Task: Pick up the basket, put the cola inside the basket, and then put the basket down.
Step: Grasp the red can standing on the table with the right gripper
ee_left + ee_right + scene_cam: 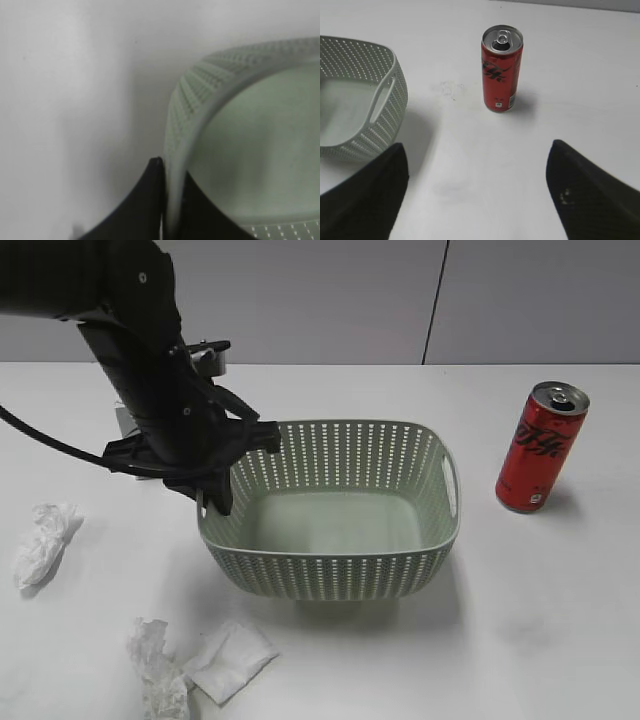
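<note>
On the white tabletop (560, 620) the basket (340, 540) sits near the middle of the exterior view, pale sage green with perforated sides, and nothing shows inside it. The left hand (215, 475) is at its 9 o'clock rim, jaws narrowed onto the wall; in the left wrist view the two dark fingers (150, 200) stand one on either side of the basket (210, 150) wall, pressed against it. A shadow lies under the basket on the tabletop, but whether it is lifted clear or resting I cannot tell. The cola (541, 447) stands upright at the basket's 3 o'clock, apart from it, silver top and pull tab showing, with bare tabletop between the two. In the right wrist view the cola (501, 68) is at 12 o'clock from the right hand (477, 195), whose fingers are spread wide at the lower corners of that view, gripping nothing; the basket's cut-out handle (382, 97) faces the can from 9 o'clock. Crumpled white tissues lie on the basket's left side: one wad (45, 543) at about 9 o'clock, beyond the left arm, a second wad (158, 668) at about 7 o'clock and a flatter piece (232, 660) touching it, all clear of the can's side.
</note>
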Controlling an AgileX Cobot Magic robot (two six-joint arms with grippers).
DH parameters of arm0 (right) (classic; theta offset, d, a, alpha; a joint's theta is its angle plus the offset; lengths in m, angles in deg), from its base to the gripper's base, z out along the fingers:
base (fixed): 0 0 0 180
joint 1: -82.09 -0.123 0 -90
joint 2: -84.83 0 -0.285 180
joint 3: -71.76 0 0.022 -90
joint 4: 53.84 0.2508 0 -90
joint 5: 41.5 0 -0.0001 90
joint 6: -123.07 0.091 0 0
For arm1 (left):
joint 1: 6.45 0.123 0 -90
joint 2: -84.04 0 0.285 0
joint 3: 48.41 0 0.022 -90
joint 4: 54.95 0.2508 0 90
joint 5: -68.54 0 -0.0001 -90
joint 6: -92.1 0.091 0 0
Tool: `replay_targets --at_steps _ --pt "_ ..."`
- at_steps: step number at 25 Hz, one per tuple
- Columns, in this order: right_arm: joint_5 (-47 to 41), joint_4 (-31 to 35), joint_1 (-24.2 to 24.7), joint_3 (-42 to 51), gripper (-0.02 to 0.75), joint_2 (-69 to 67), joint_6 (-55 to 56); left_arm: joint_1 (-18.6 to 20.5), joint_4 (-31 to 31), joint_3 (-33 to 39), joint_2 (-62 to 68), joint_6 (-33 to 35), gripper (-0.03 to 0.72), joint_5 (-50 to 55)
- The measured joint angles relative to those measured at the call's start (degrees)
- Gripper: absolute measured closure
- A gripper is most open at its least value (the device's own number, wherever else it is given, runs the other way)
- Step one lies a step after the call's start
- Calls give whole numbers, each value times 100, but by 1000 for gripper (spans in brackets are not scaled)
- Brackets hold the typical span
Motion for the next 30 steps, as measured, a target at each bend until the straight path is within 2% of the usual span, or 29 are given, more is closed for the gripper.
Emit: replay_targets --at_steps 6,10,16,20,30 --pt "-83 104 0 -1438 91 -2199 74 0 195 0 0 0 691 -35" --pt "-459 91 0 -2383 85 -3433 101 0 228 0 0 0 691 -40" --pt "-916 -147 0 -3427 79 -4778 120 0 228 0 0 0 691 -52" --pt "-1083 -437 0 -3831 79 -5367 192 0 245 0 0 0 691 -57" --pt "-997 -559 0 -3903 78 -6116 219 0 293 0 0 0 691 -73"
